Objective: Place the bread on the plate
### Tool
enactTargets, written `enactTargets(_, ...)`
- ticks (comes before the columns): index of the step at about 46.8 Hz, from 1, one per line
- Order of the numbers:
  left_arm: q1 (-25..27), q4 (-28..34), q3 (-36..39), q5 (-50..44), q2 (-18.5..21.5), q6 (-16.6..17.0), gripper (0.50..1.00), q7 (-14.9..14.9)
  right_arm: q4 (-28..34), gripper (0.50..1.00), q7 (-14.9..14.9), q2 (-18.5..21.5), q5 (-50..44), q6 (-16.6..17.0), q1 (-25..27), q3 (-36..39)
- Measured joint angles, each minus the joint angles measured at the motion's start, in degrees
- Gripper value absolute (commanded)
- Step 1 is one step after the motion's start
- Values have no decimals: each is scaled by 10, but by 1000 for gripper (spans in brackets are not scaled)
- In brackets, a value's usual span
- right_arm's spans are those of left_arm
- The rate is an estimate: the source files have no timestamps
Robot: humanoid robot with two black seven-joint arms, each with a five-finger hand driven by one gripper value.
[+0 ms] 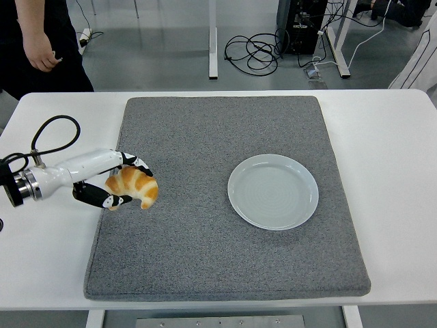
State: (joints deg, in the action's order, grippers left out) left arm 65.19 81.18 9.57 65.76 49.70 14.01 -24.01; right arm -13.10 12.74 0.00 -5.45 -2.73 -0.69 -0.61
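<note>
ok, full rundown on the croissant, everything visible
The croissant is golden brown with paler ridges, crescent-shaped and glossy like baked pastry, ends curving down. It sits in the left hand, whose black-tipped fingers wrap over its top and the thumb under it. It is over the left edge of the grey mat, well left of the plate. It is clear of the mat.
</note>
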Motion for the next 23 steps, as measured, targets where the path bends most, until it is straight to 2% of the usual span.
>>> enactTargets(14, 139, 0, -42, -50, 4, -132, 500, 49, 0, 1000, 0, 0, 0, 0, 0, 0)
enactTargets(19, 185, 0, -42, -59, -7, -155, 500, 65, 0, 1000, 0, 0, 0, 0, 0, 1)
enactTargets(23, 207, -5, -42, -64, -27, -159, 500, 72, 0, 1000, 0, 0, 0, 0, 1, 1)
